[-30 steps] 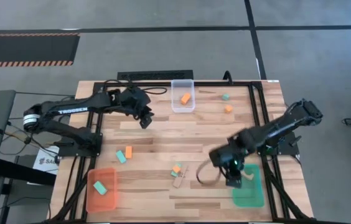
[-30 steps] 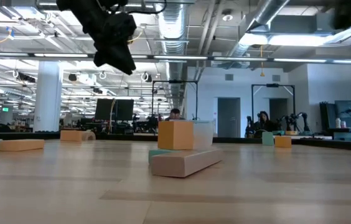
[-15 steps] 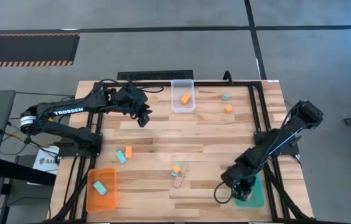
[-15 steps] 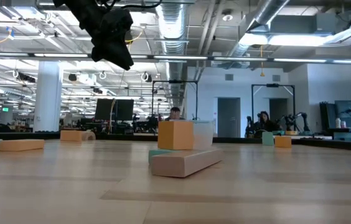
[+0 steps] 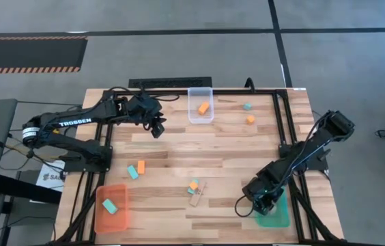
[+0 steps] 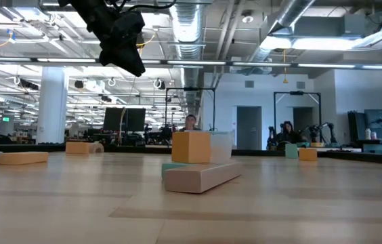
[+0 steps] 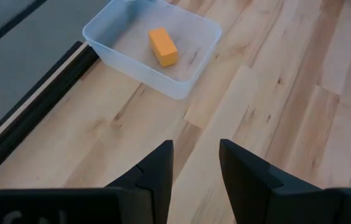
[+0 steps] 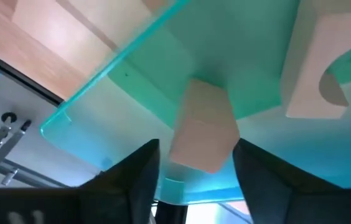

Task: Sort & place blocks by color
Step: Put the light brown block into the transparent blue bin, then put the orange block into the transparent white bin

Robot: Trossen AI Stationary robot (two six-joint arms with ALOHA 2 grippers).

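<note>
My right gripper (image 5: pixel 263 203) hangs open over the teal-green tray (image 5: pixel 279 216) at the table's near right corner. In the right wrist view a plain tan block (image 8: pixel 204 129) sits between the fingers above the tray floor. A tan arch-shaped block (image 8: pixel 322 68) lies in the tray beside it. My left gripper (image 5: pixel 157 127) waits open and empty above the table near the clear tray (image 5: pixel 193 113), which holds an orange block (image 5: pixel 203 108). An orange block (image 5: pixel 194 184) rests on a teal block (image 5: pixel 197 197) near mid-table. Other orange and teal blocks lie loose on the table. My right gripper: I cannot tell whether its fingers touch the tan block (image 8: pixel 194 155). The block reaches back between the two fingers, with a gap showing at one finger (image 8: pixel 139 168). The fingers point down into the teal-green tray from above.
The orange tray (image 5: pixel 119 217) at the near left corner holds a teal block (image 5: pixel 109 205). An orange block (image 5: pixel 140 166) and a teal block (image 5: pixel 132 172) lie left of centre. A teal block (image 5: pixel 246 106) and an orange block (image 5: pixel 250 119) lie near the far right. A black frame rims the table.
My right gripper has come down near the near right corner and now hangs over the teal-green tray. It has hardly moved in the last half second.
</note>
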